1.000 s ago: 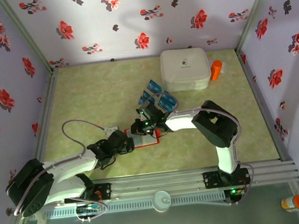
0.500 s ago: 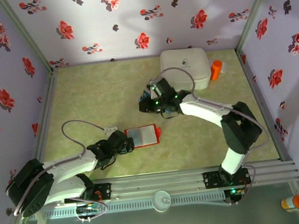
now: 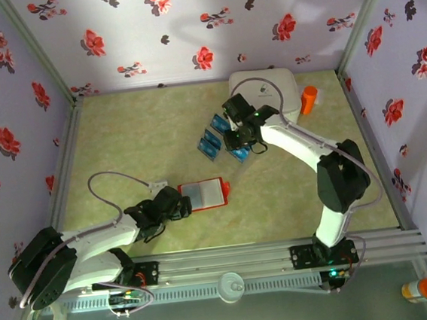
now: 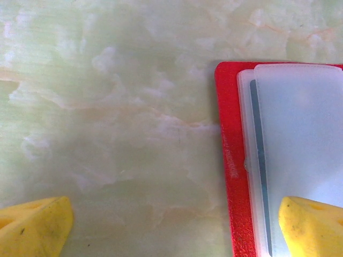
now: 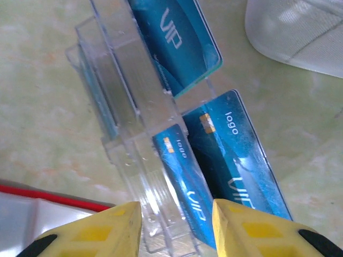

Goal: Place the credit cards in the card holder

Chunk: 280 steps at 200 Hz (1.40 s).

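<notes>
The pale green marbled table [image 3: 136,137] carries a white rounded box [image 3: 268,94] at its far right. Just right of the box, touching it, stands a small orange bottle [image 3: 309,99].

The red card holder [image 4: 229,160] lies open and flat, well nearer the arms and left of the box. Its long axis runs side to side in the overhead view. Its clear pockets face up, and a dark card edge shows inside one.

The left gripper [image 4: 171,230] hangs over the card holder's left edge, jaws spread wide and gripping nothing. One finger is above a pocket and the other above bare table.

Just beside the box's near left corner stands a clear plastic card rack [image 5: 126,101]. The blue and teal credit cards [image 5: 236,155] lean in and beside it. In the right wrist view their long axes slant in parallel from upper left to lower right.

The right gripper [image 5: 177,230] hangs over the rack, jaws partly apart, astride a rack ridge and one blue card's end. No grip shows.
</notes>
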Motion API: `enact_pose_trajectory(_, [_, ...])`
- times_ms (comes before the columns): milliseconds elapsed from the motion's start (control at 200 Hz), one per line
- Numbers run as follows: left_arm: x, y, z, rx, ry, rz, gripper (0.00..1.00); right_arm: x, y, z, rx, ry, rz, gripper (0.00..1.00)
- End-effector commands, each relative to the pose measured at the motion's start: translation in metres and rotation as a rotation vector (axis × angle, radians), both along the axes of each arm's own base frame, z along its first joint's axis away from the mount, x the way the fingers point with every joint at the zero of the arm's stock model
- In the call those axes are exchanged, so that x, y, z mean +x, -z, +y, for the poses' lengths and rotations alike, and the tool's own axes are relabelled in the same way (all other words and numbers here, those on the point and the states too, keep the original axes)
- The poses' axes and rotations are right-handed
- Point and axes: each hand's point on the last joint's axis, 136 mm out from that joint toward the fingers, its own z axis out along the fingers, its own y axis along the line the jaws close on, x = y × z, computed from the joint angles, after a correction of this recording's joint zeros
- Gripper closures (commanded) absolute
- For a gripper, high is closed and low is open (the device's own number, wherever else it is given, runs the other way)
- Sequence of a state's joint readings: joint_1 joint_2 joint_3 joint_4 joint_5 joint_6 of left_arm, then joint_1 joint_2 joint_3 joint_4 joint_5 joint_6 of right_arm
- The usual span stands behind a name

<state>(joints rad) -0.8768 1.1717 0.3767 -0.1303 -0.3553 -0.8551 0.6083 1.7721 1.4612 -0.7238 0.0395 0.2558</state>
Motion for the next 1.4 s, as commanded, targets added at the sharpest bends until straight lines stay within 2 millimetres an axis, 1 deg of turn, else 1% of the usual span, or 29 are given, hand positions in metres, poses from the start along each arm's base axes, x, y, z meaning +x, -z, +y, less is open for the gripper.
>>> enact_pose_trajectory(0, [-0.011,0.017,0.013,0.036,-0.012,0.051,0.00,0.003,0.001,-0.014,-0.113,-0.028,-0.006,0.61])
enact_pose_trajectory(250, [-0.010,0.017,0.012,0.038,-0.008,0.052,0.00,0.009,0.011,-0.012,-0.144,-0.043,0.013,0.63])
enact_pose_trajectory(485, [-0.010,0.017,0.012,0.037,-0.011,0.051,0.00,0.007,0.026,-0.007,-0.140,-0.054,0.055,0.66])
enact_pose_trajectory(615, [-0.011,0.018,0.013,0.037,-0.011,0.051,0.00,0.005,0.028,-0.005,-0.130,-0.060,0.066,0.70])
enact_pose_trajectory(750, [-0.011,0.018,0.013,0.037,-0.010,0.050,0.00,0.003,0.025,-0.003,-0.110,-0.064,0.064,0.78])
enact_pose_trajectory(960, [-0.011,0.017,0.012,0.035,-0.010,0.050,0.00,-0.001,0.011,0.005,-0.059,-0.111,0.049,0.93])
enact_pose_trajectory(1010, [-0.011,0.017,0.013,0.037,-0.010,0.051,0.00,-0.002,0.005,0.007,-0.043,-0.129,0.043,0.96])
enact_pose_trajectory(1095, [-0.011,0.016,0.013,0.036,-0.009,0.048,0.00,-0.006,-0.011,0.011,-0.006,-0.152,0.026,1.00])
enact_pose_trajectory(1260, [-0.012,0.015,0.014,0.036,-0.012,0.046,0.00,-0.015,-0.042,0.016,0.074,-0.160,-0.013,1.00])
enact_pose_trajectory(1395, [-0.012,0.014,0.016,0.037,-0.015,0.046,0.00,-0.029,-0.056,0.029,0.164,-0.162,-0.021,1.00])
